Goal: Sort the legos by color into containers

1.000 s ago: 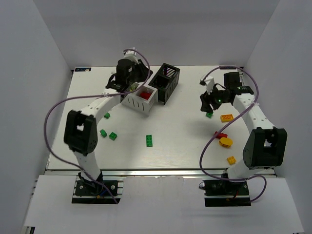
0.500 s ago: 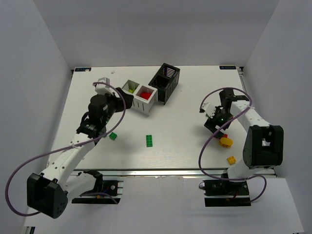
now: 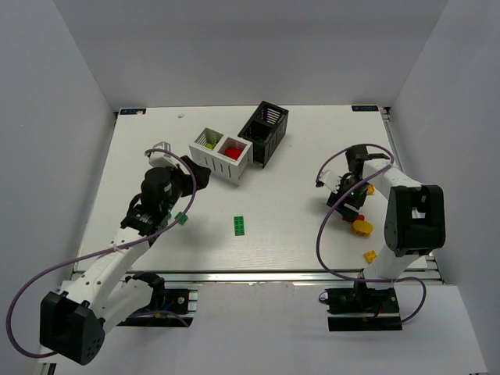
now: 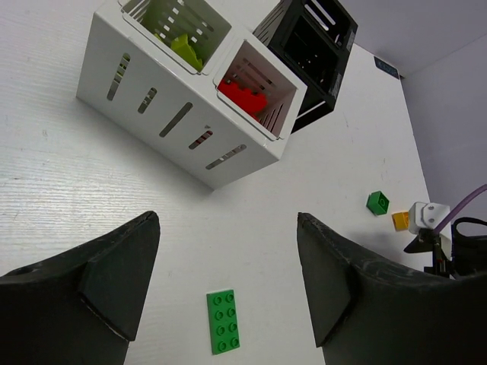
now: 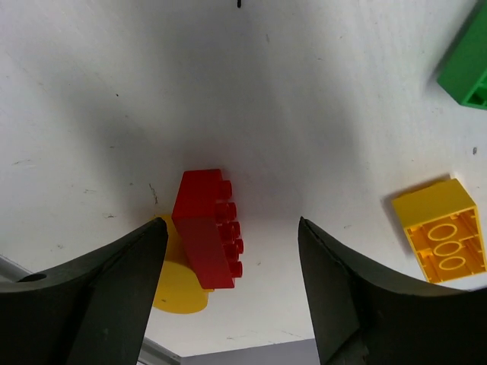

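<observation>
While bare table (image 3: 297,211) stretches right of the white container (image 4: 163,114), my left claw (image 4: 226,220) hangs released before its slatted wall, one flat green brick (image 4: 222,321) near. Far right of that container, my right claw (image 5: 228,228) gapes astride one red brick (image 5: 205,228), ungripped, touching one yellow piece (image 5: 179,293); one yellow brick (image 5: 441,239) lies beside. Two containers: white and black (image 4: 327,30).

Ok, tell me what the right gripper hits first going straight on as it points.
Most likely the red brick, lying on its side between the fingers of the open right gripper, beside a yellow piece; how far off, the view does not show.
</observation>
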